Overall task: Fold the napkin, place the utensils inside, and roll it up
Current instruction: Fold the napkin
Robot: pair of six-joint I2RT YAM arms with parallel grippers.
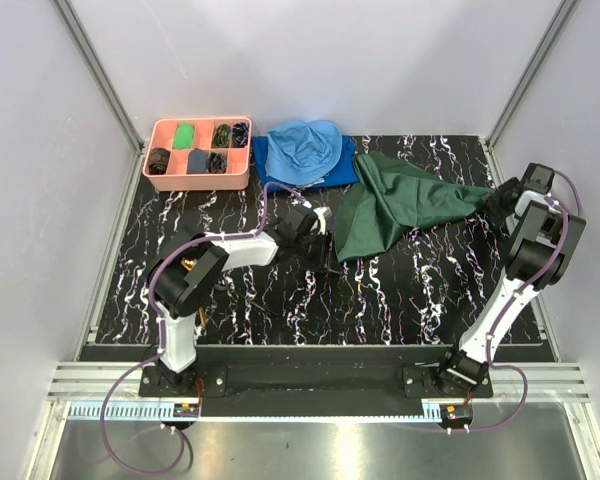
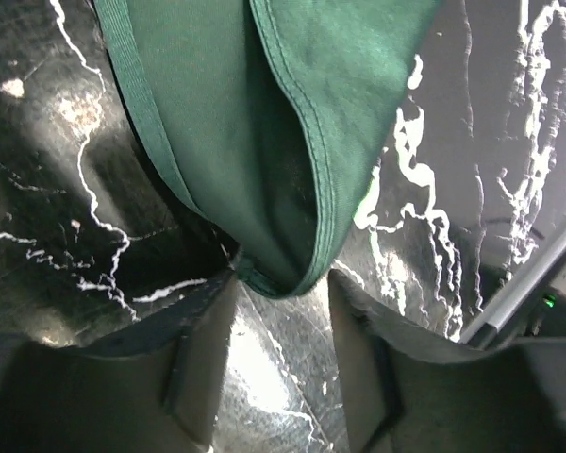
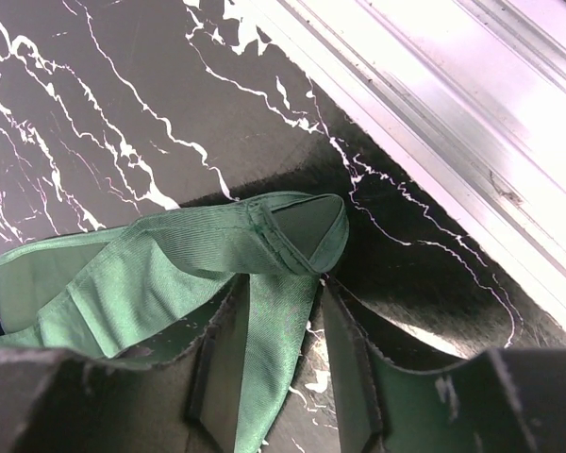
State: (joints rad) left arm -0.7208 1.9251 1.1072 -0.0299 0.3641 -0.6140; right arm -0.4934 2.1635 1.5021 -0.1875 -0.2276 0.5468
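Right now we are seeing the green napkin (image 1: 400, 200) lying rumpled on the black marble table (image 1: 400, 290), toward two o'clock from its middle. One corner is reaching to the left gripper (image 2: 283, 293), another to the right gripper (image 3: 278, 293) at three o'clock. The left jaws are standing apart, the hemmed corner sitting at their mouth. The right jaws are spreading too — a strip of cloth is running between them, table showing beside it. Whether either is pressing the cloth, we cannot tell. A light blue cloth (image 1: 305, 148) is lying at twelve o'clock, a pink tray (image 1: 200, 183) at ten.
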